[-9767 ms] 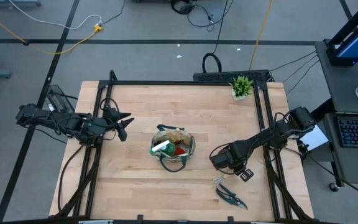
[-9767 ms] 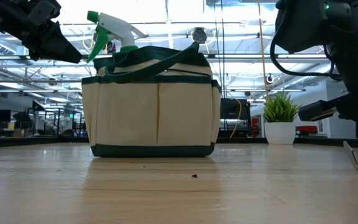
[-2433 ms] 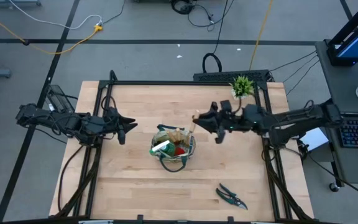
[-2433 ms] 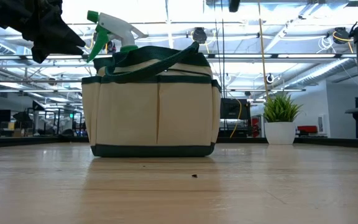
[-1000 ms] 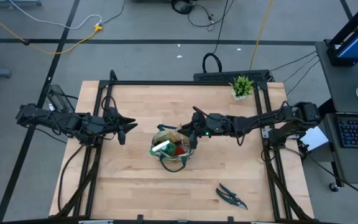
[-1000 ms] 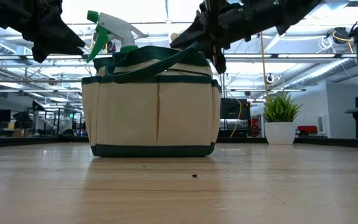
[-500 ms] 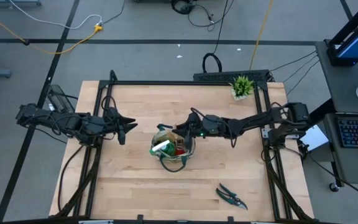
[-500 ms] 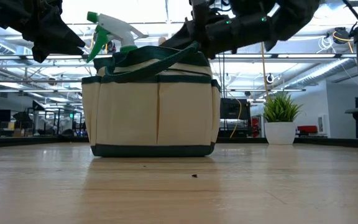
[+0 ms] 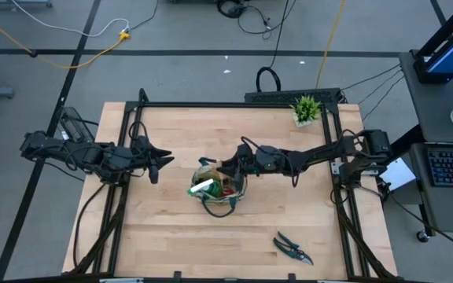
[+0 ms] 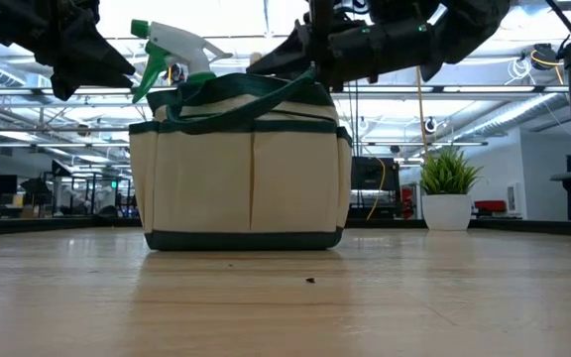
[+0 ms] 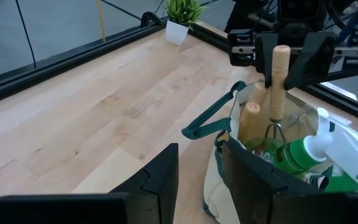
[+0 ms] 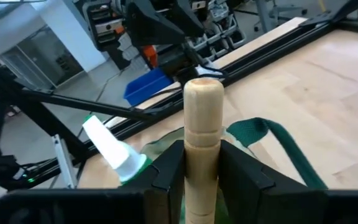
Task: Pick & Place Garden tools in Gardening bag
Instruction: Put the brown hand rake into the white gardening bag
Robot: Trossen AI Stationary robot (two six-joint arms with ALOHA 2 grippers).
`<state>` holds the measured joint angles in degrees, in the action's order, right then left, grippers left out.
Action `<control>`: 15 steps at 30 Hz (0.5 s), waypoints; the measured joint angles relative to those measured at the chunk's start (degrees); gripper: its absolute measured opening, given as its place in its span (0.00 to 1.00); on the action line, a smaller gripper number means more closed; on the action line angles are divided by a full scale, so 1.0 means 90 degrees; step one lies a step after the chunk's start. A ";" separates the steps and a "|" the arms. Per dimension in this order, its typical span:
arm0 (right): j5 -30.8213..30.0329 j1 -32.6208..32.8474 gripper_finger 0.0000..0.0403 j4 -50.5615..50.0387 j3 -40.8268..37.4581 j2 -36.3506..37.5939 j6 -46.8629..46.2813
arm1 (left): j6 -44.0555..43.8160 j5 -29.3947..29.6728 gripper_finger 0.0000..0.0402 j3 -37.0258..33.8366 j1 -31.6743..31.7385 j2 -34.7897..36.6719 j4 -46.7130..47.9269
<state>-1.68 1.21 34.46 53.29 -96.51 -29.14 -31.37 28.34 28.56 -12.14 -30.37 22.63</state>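
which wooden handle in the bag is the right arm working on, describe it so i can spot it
Find the gardening bag mid-table. At its rim nearest the potted plant, the right tool brackets an upright wooden handle. It stands taller than the shorter handle beside it.

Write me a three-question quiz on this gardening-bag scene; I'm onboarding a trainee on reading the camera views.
1. True or false: the dark pruning shears already lie inside the khaki fabric bag with dark green trim.
2. What stands between the right gripper fingers? A) a pale wooden tool handle B) the green-and-white spray bottle C) nothing
3. Fill in: the left gripper hangs beside the bag, holding ____.

Key: 1 false, they lie on the wooden table; 2 A; 3 nothing.
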 joint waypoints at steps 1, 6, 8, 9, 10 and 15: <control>0.0002 0.0000 0.21 -0.0075 0.0002 0.0003 -0.0017 | 0.0001 -0.0013 0.32 0.0000 0.0000 0.0002 0.0003; 0.0032 0.0000 0.21 -0.0417 0.0009 0.0087 -0.0010 | 0.0001 -0.0039 0.32 0.0000 0.0000 0.0000 0.0046; 0.0035 0.0000 0.21 -0.0510 0.0010 0.0105 0.0002 | 0.0001 -0.0042 0.32 0.0000 0.0000 0.0001 0.0047; 0.0041 0.0000 0.21 -0.0570 0.0008 0.0163 0.0014 | 0.0001 -0.0042 0.32 0.0000 0.0000 0.0002 0.0048; 0.0037 0.0000 0.21 -0.0656 0.0005 0.0224 0.0034 | 0.0001 -0.0042 0.32 0.0000 0.0000 0.0000 0.0059; 0.0024 0.0000 0.21 -0.1149 0.0002 0.0425 0.0039 | -0.0012 -0.0157 0.32 0.0000 0.0000 0.0002 0.0142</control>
<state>-1.46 1.21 24.11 53.31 -92.69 -28.80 -31.47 26.93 28.56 -12.14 -30.35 23.91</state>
